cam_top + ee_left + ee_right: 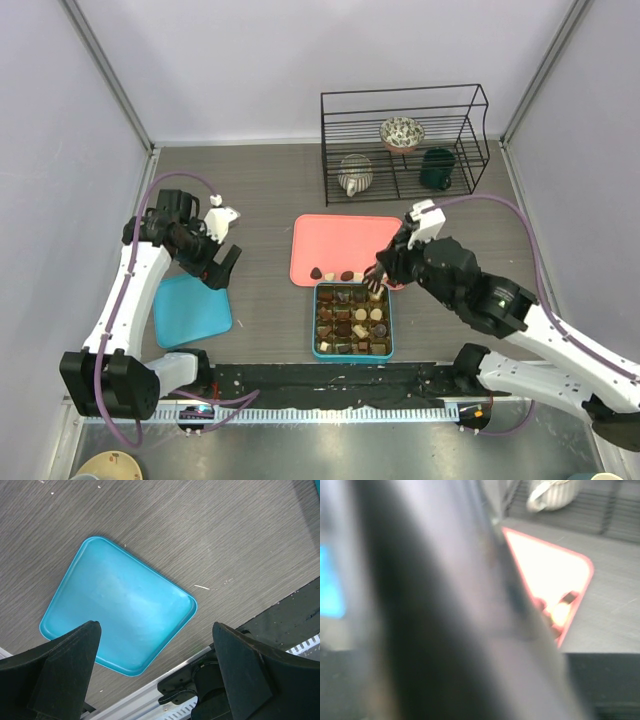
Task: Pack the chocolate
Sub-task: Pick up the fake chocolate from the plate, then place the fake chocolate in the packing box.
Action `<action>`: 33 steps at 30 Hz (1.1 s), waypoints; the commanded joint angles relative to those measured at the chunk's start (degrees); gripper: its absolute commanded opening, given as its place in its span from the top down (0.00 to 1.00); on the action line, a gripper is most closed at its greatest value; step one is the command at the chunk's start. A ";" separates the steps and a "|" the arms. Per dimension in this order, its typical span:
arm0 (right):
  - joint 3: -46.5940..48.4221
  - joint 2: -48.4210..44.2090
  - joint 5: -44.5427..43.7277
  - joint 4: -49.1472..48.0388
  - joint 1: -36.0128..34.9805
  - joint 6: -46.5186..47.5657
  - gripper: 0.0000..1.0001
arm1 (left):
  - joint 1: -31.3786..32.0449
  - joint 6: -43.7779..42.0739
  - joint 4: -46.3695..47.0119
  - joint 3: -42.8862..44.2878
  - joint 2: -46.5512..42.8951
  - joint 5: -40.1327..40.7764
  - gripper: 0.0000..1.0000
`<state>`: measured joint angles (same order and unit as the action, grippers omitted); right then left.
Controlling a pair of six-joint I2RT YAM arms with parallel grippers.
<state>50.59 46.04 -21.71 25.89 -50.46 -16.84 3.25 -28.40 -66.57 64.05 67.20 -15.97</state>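
Right pincer is high above the box's 1 o'clock corner, its arm covering the pink tray's 5 o'clock corner; grip too blurred to call. Chocolate fills the box, and a few pieces lie on the pink tray. Left pincer is released above the blue tray. Rack at 12.

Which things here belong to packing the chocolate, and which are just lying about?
Job: chocolate, teal box, pink tray, right tool.
Lying about: blue tray (possibly a lid), wire rack, patterned bowl, striped pot, green mug.
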 commanded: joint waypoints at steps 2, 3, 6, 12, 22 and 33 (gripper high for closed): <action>2.68 -4.81 -0.08 13.02 -9.30 -9.87 0.93 | -0.26 1.42 0.38 -0.24 -0.93 -1.96 0.00; 2.50 -5.17 -0.87 14.09 -11.66 -12.40 0.93 | -0.26 1.42 0.30 -0.33 -1.02 -2.05 0.00; 1.80 -6.92 -1.31 17.08 -14.05 -15.06 0.93 | -0.26 1.77 0.12 -0.33 -1.10 -1.96 0.00; 0.31 -8.16 -0.79 20.08 -15.72 -17.00 0.91 | -0.26 2.04 -0.32 0.02 -1.81 -2.14 0.00; -4.27 -8.25 0.10 15.86 -15.90 -16.91 0.68 | -0.17 2.30 -0.85 0.81 -1.99 -2.31 0.00; -3.92 -7.99 -2.01 14.19 -15.90 -16.47 0.55 | -0.26 1.77 -1.37 1.43 -2.25 -1.88 0.00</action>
<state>45.80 38.35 -21.74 43.68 -66.06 -33.12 3.25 -26.98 -67.02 63.88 66.35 -16.75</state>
